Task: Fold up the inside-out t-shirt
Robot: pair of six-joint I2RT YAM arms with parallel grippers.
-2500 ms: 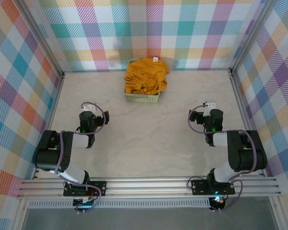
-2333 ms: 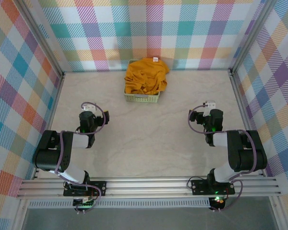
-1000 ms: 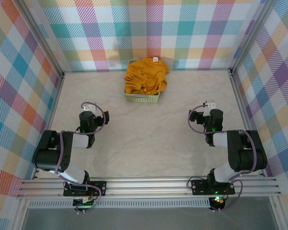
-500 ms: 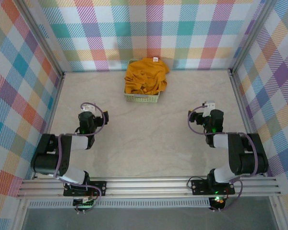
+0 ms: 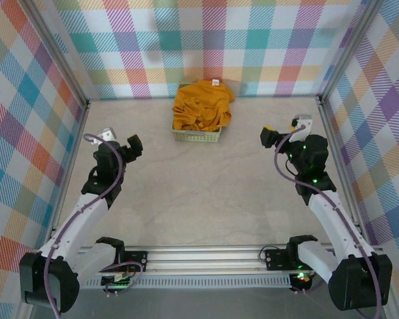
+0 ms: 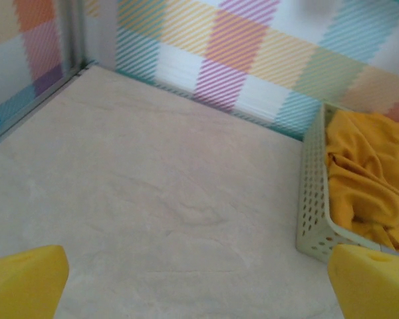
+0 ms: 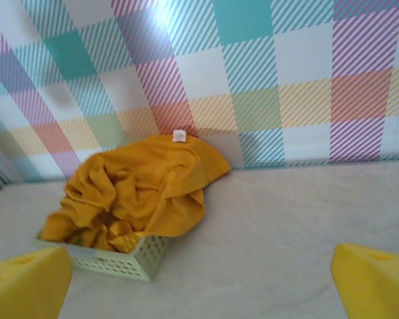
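Ringing the beige table (image 5: 206, 193), plaid walls (image 5: 266, 40) back the t-shirt (image 5: 201, 106).

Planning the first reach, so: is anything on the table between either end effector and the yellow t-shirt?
Nothing visible does. Bare table lies between the t-shirt and both the left end effector and the right end effector, each open. The t-shirt is heaped in the basket, whose near wall fronts its lower folds.

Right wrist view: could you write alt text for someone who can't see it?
A crumpled mustard-yellow t-shirt spills out of a pale green basket standing on a beige table by a pastel plaid wall, with a small white tag at the shirt's top. The right gripper is open and empty, its two yellow fingertips at the bottom corners.
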